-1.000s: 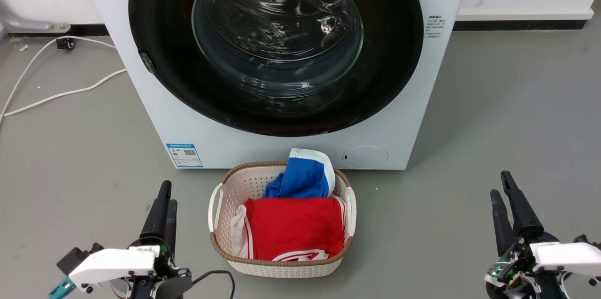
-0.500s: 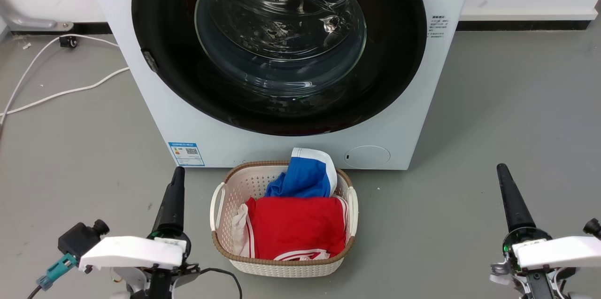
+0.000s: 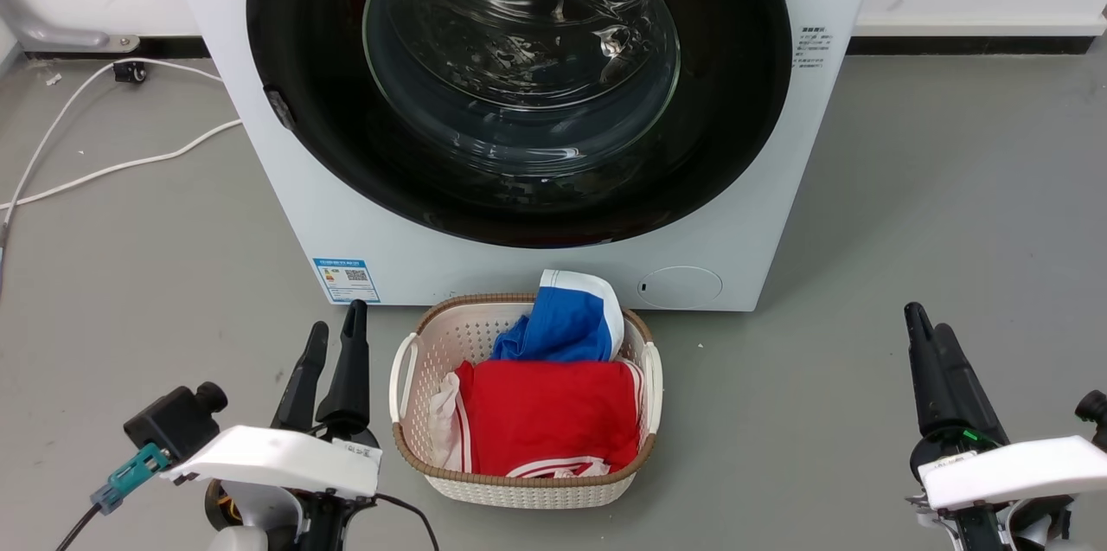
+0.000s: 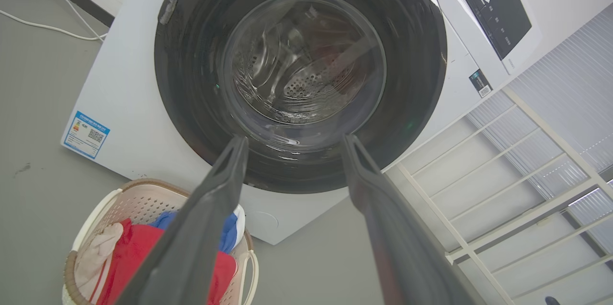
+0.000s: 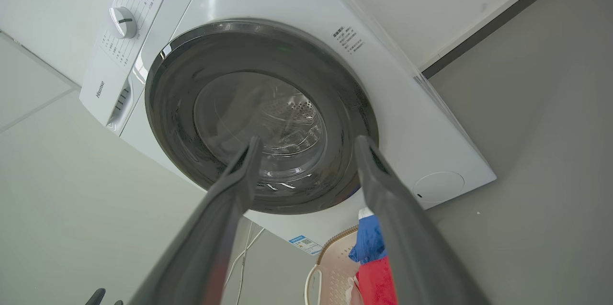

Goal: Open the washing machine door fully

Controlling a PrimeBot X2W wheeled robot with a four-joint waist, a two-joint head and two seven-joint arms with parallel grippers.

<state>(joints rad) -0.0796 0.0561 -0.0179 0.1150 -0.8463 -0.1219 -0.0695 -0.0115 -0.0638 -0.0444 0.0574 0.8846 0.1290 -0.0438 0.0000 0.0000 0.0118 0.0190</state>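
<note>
As my arms now stand, I record: left gripper point(image 3: 337, 317), jaws spread, empty, crept forward this past second, tips now beside the basket point(image 3: 399, 378); right gripper point(image 3: 925, 319), jaws spread, empty, barely shifted; the washing machine door point(image 3: 519, 75), shut flush in the washing machine point(image 3: 484, 270), well apart from both. Task unstarted; I judge this an approach toward the grey tab point(image 3: 278, 107) at the door's left edge.
</note>
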